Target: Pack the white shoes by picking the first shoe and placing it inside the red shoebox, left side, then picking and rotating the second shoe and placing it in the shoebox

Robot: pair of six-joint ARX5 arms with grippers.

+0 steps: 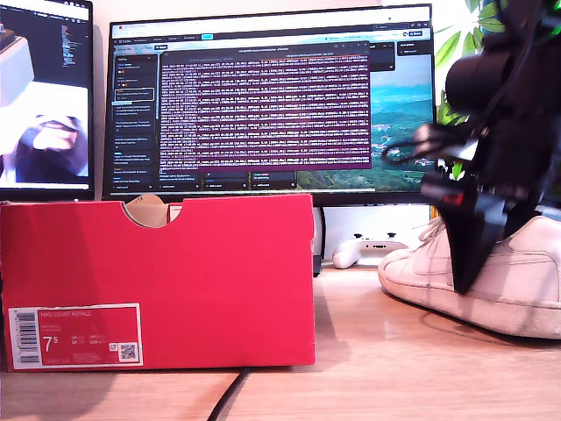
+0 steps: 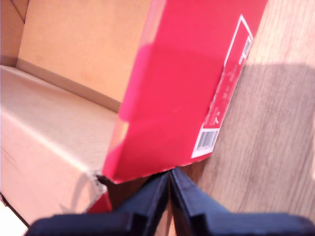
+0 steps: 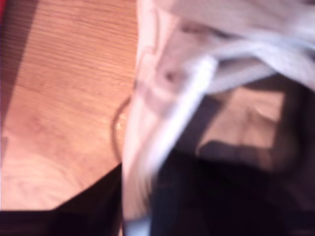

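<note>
One of the white shoes (image 1: 517, 281) lies on the wooden table at the exterior view's right, toe toward the red shoebox (image 1: 175, 281). My second gripper (image 1: 467, 267) comes down over the shoe's near side. In the blurred second wrist view the shoe's (image 3: 162, 83) side wall runs between the dark fingers (image 3: 211, 196), which are still open. My first gripper (image 2: 170, 183) is shut and empty. It hangs just outside the red shoebox's (image 2: 172, 98) labelled end wall, looking into the bare cardboard inside.
A wide monitor (image 1: 272, 105) stands behind the box, with a second screen (image 1: 44, 96) at the exterior view's left. Behind the shoe's toe sits a small white game controller (image 1: 372, 248). A dark cable (image 1: 230, 396) crosses the table's front. Plant leaves (image 1: 456, 35) hang at the exterior view's upper right.
</note>
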